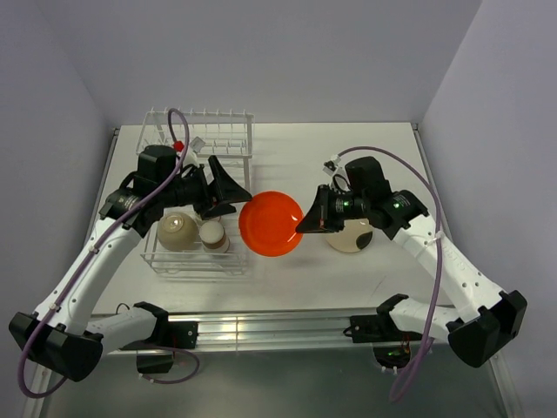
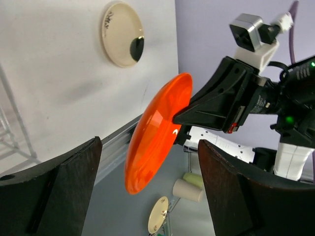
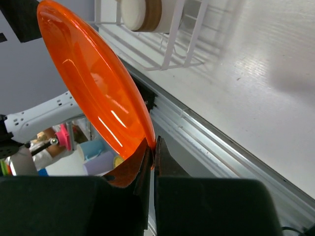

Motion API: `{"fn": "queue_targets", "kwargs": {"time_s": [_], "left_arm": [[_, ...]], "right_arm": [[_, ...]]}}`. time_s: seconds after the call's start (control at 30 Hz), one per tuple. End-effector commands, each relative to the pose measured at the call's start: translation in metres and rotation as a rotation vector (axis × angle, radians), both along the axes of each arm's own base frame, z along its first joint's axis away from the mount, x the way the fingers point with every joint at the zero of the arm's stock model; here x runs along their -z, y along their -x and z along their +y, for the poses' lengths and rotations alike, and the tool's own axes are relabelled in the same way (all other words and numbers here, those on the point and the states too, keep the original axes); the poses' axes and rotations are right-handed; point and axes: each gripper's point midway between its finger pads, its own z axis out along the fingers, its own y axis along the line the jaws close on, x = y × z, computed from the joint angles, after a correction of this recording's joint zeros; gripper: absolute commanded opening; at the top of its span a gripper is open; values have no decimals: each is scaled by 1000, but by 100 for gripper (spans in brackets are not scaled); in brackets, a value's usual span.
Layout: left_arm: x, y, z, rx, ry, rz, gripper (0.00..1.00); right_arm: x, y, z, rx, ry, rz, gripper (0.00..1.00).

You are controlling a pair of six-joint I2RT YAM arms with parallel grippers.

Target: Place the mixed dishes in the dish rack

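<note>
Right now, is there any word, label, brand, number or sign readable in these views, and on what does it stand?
None can be read.
The cream plate bears a faint dark mark near its rim, too blurred to read.
The orange-red plate and the dish rack show no lettering.

A flat white tabletop (image 1: 322, 279) sits between pale lilac walls (image 1: 287, 52), a ribbed silver metal rail (image 1: 278, 326) along its near edge; below, a cream cylinder (image 2: 187, 190) lies beside a pale green one (image 2: 195, 178)
</note>
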Motion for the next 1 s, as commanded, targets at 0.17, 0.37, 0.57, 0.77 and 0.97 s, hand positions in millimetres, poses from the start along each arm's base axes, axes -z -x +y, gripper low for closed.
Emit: {"fn": "queue_targets", "kwargs": {"time_s": [0.17,0.37,0.57,0.77,0.97], "left_arm": [[-33,12,-20,148,97,-151,84],[-33,23,-30,192,148,-133,81],[-42,28,-33,215,187,-150,72],[-53,28,-36,225,224,-172,4],[-71,-2,-21,73,81,-257,0]], "right_arm": [[-35,4,22,-89,-156,32,0],[-47,-2,28,-105,-197,36,0],[-53,-12,28,-100,-205,28,0],[-55,-19,26,-89,-177,8,4],[-51,-32,7,0,-43,-31,51]]}}
